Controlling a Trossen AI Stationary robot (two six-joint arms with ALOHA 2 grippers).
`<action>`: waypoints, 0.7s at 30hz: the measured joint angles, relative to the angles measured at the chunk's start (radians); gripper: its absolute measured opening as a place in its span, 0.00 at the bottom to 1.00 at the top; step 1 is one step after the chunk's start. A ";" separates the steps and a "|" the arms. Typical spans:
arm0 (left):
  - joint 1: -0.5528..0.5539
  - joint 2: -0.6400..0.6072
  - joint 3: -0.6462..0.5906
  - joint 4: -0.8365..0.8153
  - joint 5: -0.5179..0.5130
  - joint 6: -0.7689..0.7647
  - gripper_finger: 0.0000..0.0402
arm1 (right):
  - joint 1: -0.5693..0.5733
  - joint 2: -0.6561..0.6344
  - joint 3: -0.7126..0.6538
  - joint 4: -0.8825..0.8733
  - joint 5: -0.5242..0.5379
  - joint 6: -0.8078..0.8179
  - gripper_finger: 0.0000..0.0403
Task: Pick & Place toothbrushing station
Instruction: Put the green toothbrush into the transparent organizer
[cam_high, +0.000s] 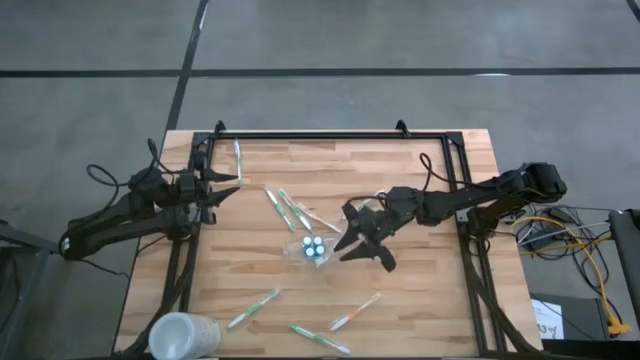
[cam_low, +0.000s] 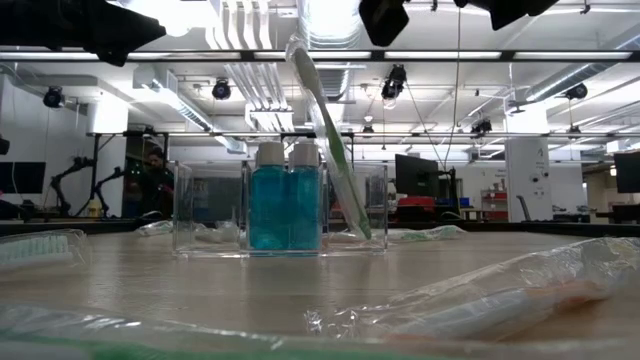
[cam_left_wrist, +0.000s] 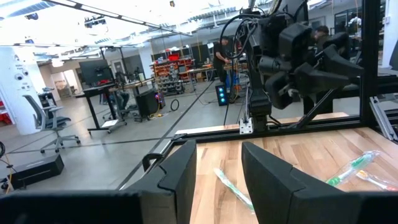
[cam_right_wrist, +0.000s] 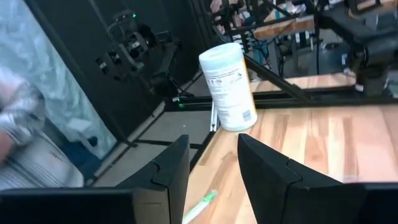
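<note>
The toothbrushing station (cam_high: 313, 248), a small clear holder (cam_low: 280, 210), stands on its base on the wooden table near the middle. Four blue tubes (cam_low: 285, 205) stand in it, and a green-and-white toothbrush (cam_low: 330, 140) leans in it, its lower end inside and its upper end against the rim. My right gripper (cam_high: 355, 240) hovers just right of the holder and above it, open, with nothing between its fingers (cam_right_wrist: 168, 174). At the table's left edge my left gripper (cam_high: 228, 186) waits, open and empty.
Wrapped toothbrushes lie scattered: one at the far left (cam_high: 237, 160), some behind the holder (cam_high: 285, 208), others along the near side (cam_high: 253, 308), (cam_high: 355, 312), (cam_high: 320, 337). A white canister (cam_high: 180, 335) stands at the near left corner. A black frame (cam_high: 330, 136) rims the table.
</note>
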 joint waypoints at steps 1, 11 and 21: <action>0.000 0.000 0.000 0.000 0.000 0.000 0.33 | 0.000 0.000 0.000 0.002 0.000 -0.017 0.32; 0.000 0.000 0.000 0.000 0.000 0.000 0.33 | -0.002 0.000 0.000 -0.005 0.000 0.066 0.29; 0.000 0.000 0.000 0.000 0.000 0.000 0.33 | -0.013 -0.014 0.000 -0.112 0.174 0.346 0.31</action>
